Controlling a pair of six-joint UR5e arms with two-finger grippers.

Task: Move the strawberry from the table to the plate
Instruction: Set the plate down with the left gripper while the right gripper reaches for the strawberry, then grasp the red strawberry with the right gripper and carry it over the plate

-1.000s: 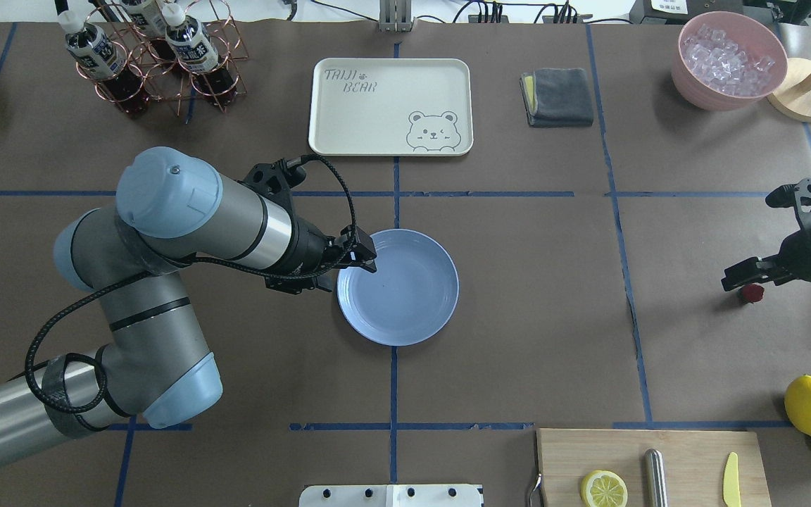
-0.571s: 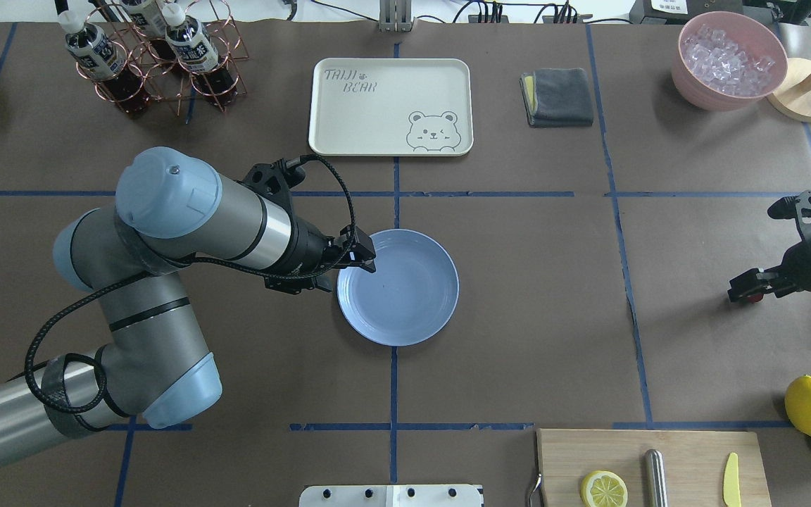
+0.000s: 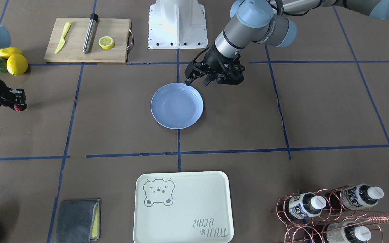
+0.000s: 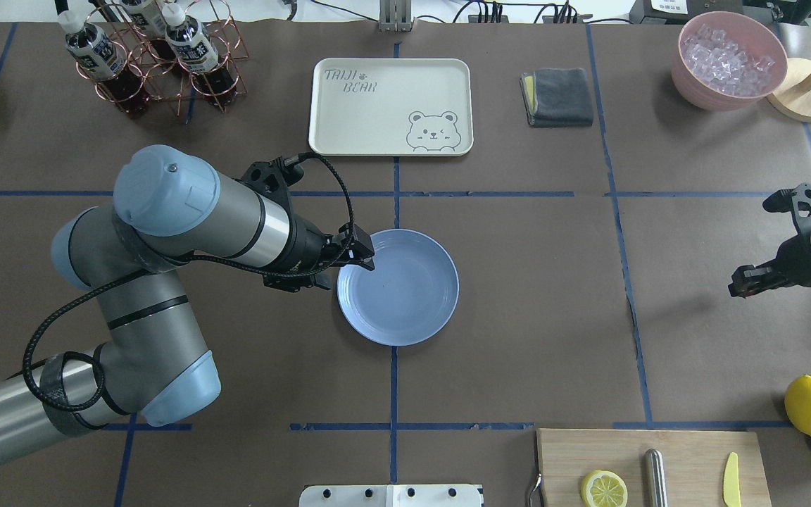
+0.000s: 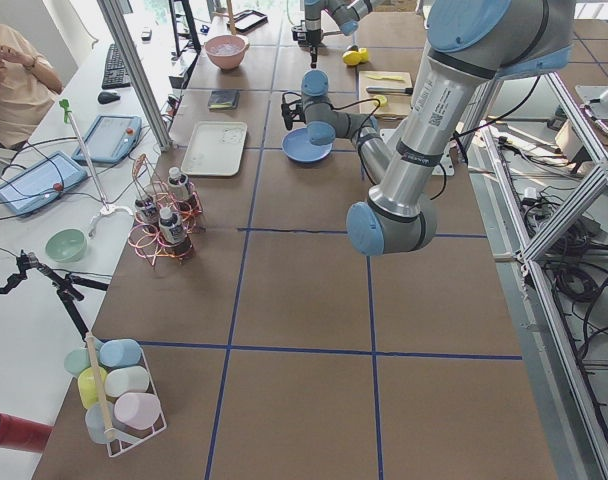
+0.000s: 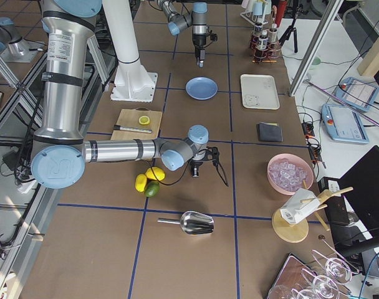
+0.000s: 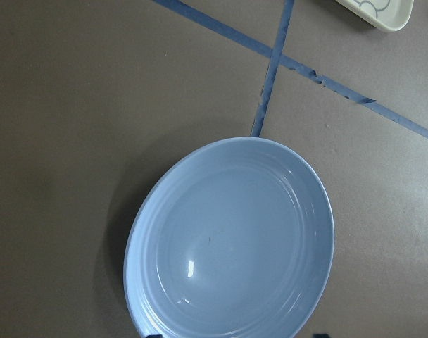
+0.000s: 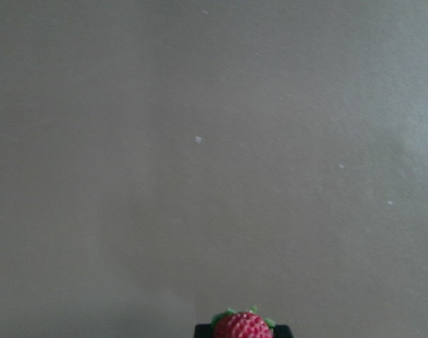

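Right end effector (image 4: 736, 287) now grips one strawberry (image 8: 242, 328).

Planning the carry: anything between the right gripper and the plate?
Nothing: overhead view shows only bare table and one blue tape line between the right gripper and plate.

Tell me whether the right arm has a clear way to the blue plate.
Probably yes: only bare table lies between the right gripper and the plate. The left gripper hovers at the plate's opposite rim and might crowd it.
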